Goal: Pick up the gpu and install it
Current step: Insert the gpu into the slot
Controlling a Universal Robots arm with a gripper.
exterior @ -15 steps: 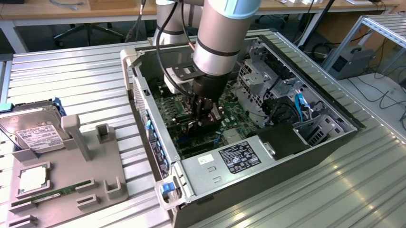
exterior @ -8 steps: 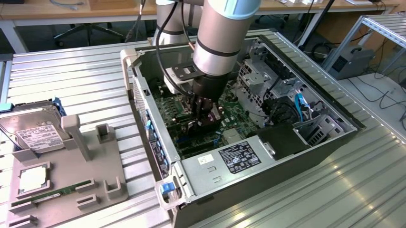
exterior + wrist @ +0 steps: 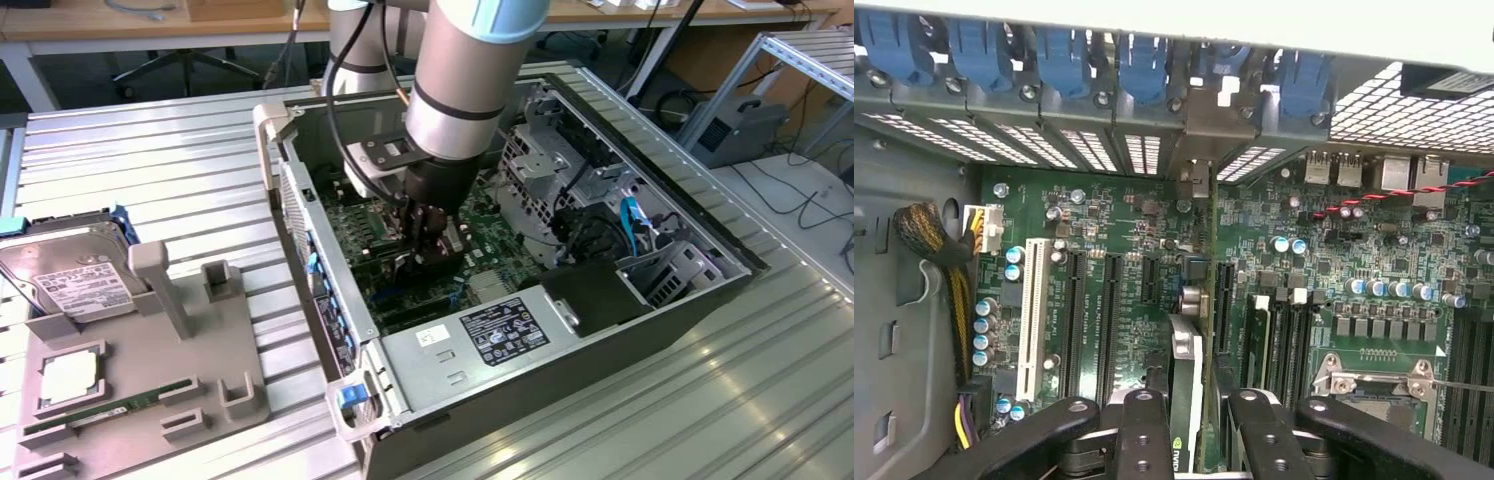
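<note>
My gripper (image 3: 434, 245) is deep inside the open computer case (image 3: 310, 235), just above the green motherboard (image 3: 501, 240). It is shut on the gpu (image 3: 437, 268), a thin dark card held upright and edge-on. In the wrist view the gpu (image 3: 1185, 375) stands between the two black fingers (image 3: 1144, 440) of the gripper (image 3: 1199, 425). The card's narrow edge runs toward the rear slot openings (image 3: 1199, 175), and it lies in line with the long black expansion slots (image 3: 1106, 320). I cannot tell whether its lower edge touches a slot.
A grey fixture (image 3: 140, 375) outside the case, at the exterior view's left, carries a silver hard drive (image 3: 67, 275), a processor (image 3: 67, 378) and a green memory stick (image 3: 107, 408). Blue clips (image 3: 1144, 65) line the case's rear wall. Drive cages (image 3: 561, 170) and a power supply (image 3: 505, 330) crowd the case.
</note>
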